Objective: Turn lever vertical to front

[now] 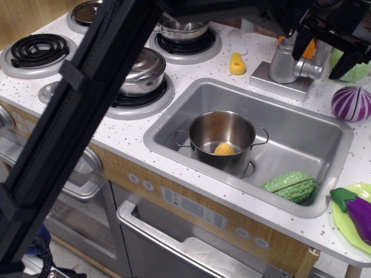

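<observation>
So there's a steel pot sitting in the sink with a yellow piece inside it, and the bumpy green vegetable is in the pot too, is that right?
Not quite. The bumpy green toy vegetable is not in the pot; it lies on the floor of the silver sink, near the front right corner, apart from the two-handled steel pot. The rest holds: the pot sits in the sink with a small yellow piece inside. The observation image shows this.
</observation>
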Robot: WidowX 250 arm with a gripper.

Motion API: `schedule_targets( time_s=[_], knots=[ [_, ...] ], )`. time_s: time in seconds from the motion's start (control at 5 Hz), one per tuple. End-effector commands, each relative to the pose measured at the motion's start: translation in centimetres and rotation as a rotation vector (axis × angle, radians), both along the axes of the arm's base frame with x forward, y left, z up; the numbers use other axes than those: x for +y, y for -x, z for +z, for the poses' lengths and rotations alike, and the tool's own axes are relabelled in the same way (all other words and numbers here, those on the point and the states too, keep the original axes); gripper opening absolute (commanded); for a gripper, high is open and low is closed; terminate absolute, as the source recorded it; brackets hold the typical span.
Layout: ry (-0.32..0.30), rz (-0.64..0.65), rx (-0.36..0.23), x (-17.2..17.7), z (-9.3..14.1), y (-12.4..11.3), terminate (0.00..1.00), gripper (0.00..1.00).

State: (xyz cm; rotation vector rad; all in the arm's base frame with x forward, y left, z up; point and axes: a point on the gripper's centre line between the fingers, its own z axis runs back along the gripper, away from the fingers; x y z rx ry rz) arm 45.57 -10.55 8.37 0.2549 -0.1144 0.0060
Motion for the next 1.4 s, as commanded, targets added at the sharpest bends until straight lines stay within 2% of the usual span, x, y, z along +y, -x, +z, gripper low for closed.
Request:
schedule_targets(
  time_s=[0.0,0.6,0.8,1.2],
  knots=[
    [0.000,0.000,0.000,0.0,0.0,0.0,0.00,1.00],
    [-0.037,-0.017,-0.194,0.1,2.3,-1.8,0.00,1.00],
    [-0.045,-0.014,-0.240,0.5,3.3,-3.0,0.00,1.00],
    [-0.049,-0.031,-0.291,0.9,4.5,-4.9,0.00,1.00]
  ],
)
